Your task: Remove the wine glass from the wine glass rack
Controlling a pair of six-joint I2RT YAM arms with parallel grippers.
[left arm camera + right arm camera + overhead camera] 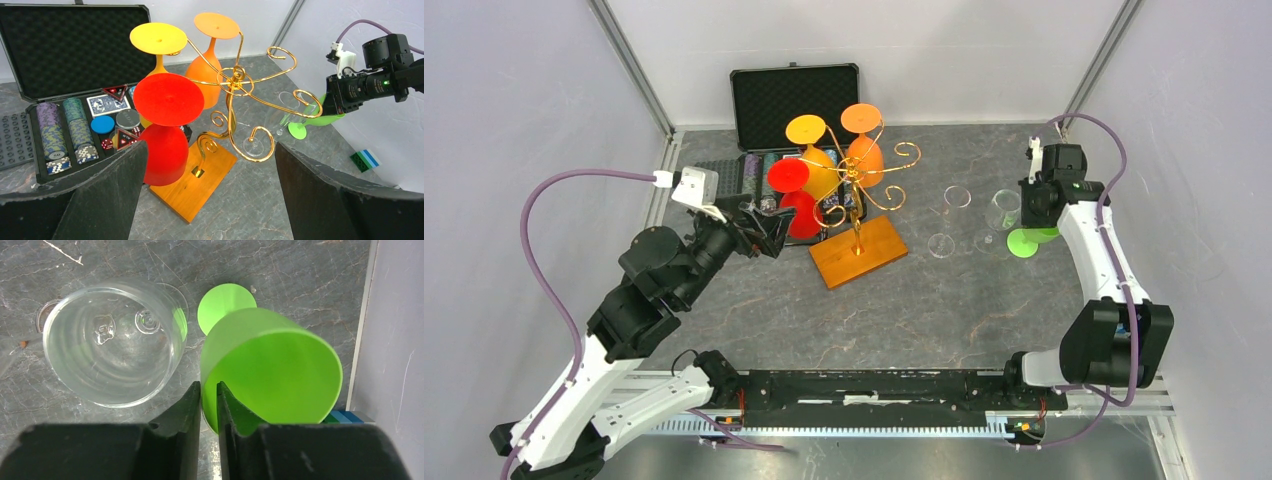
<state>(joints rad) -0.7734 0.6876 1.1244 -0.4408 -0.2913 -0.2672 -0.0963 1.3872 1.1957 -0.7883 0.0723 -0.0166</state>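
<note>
The golden wine glass rack (859,250) (235,82) stands mid-table on its wooden base. A red wine glass (799,212) (165,152), a yellow one (819,170) and an orange one (864,155) hang from it foot-up. My left gripper (769,235) (210,150) is wide open, aimed at the rack, with the red bowl just ahead of its left finger. At the far right a green wine glass (272,357) (1024,243) has its foot on the table. My right gripper (208,387) straddles its rim with a narrow gap. Whether the fingers press the rim does not show.
A black case of chips (794,100) (70,45) lies open behind the rack. A clear glass (112,342) (1004,205) stands just left of the green one, and another clear glass (944,220) stands further left. A blue-green brick (365,160) lies by the right wall.
</note>
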